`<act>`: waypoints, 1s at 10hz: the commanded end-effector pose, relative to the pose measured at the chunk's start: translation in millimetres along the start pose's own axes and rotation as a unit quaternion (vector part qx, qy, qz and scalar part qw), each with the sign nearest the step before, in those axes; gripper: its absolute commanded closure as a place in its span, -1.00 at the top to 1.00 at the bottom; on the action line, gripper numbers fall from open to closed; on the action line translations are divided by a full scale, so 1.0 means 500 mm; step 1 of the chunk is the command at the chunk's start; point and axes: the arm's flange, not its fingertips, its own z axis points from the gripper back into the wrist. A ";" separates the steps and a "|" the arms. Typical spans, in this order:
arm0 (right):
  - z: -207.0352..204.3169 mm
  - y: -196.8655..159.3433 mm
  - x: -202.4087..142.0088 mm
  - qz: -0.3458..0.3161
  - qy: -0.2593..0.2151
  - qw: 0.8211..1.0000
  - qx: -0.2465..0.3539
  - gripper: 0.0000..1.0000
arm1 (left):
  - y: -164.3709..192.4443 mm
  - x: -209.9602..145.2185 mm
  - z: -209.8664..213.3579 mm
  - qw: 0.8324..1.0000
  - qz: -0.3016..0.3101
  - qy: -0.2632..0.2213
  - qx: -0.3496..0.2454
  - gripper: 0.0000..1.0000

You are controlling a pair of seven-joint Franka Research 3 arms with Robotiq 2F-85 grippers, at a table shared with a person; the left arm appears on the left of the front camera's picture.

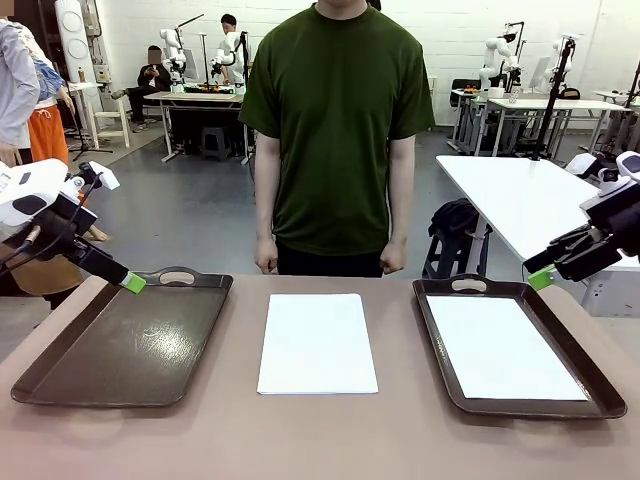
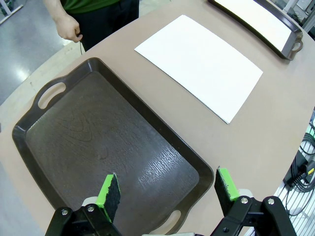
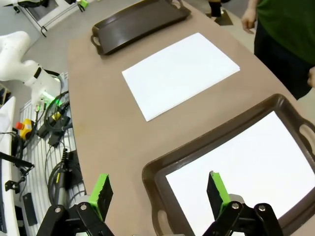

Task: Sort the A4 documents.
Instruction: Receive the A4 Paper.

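Observation:
A white A4 document [image 1: 318, 343] lies flat on the table's middle, between two dark trays; it shows too in the left wrist view [image 2: 199, 64] and the right wrist view [image 3: 179, 73]. Another white sheet [image 1: 503, 347] lies inside the right tray [image 1: 596, 384], seen close in the right wrist view [image 3: 251, 169]. The left tray [image 1: 40, 378] holds nothing [image 2: 103, 142]. My left gripper [image 1: 134, 283] hovers open above the left tray's near end. My right gripper [image 1: 541, 277] hangs open above the right tray's near end.
A person in a green shirt [image 1: 335, 130] stands at the table's far side, hands [image 1: 266, 260] hanging by the edge. Another white table [image 1: 520, 200] stands behind at right. Cables and equipment [image 3: 49, 123] lie beside the table.

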 end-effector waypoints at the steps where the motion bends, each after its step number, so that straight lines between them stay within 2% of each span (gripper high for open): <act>1: -0.016 -0.032 0.008 -0.027 0.015 1.000 -0.001 1.00 | 0.006 -0.005 -0.003 1.000 -0.006 -0.008 -0.003 1.00; 6: -0.009 -0.044 0.006 -0.047 0.008 0.999 0.004 1.00 | 0.006 -0.005 -0.003 1.000 -0.006 -0.008 -0.003 1.00; 7: -0.025 -0.041 -0.004 -0.025 0.010 1.000 0.006 1.00 | 0.006 -0.005 -0.003 1.000 -0.006 -0.008 -0.003 1.00; 10: -0.025 -0.041 -0.004 -0.025 0.010 1.000 0.006 1.00 | 0.006 -0.005 -0.003 1.000 -0.006 -0.008 -0.003 1.00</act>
